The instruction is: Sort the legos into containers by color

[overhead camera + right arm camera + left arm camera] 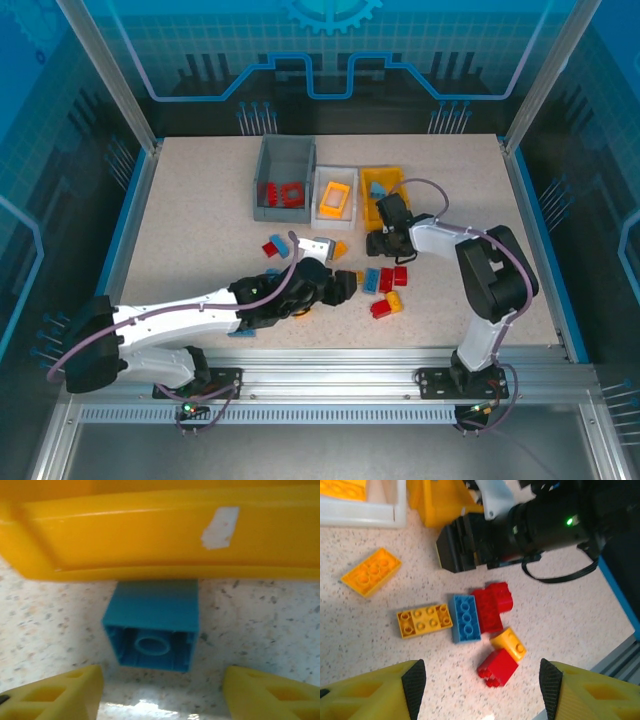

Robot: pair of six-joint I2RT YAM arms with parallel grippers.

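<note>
Through the right wrist camera, a blue brick (152,630) lay tipped on its side on the table (265,615). Its hollow underside faced the lens and its far end touched the outer wall of the yellow bin (125,530). A pale scrap of sticker (220,527) on that wall bore nothing readable. The right gripper (162,687) had its fingers apart, just short of the brick.

The left gripper (482,687), fingers likewise apart, hung over loose bricks lying various ways up. A long blue brick (466,618) pointed away from the camera, a yellow brick (424,620) lay crosswise beside it, and a red brick (490,610) touched its other side.

From above, the grey bin (287,212) held red pieces (282,192) and the white bin (336,223) a yellow-orange frame (335,198).
</note>
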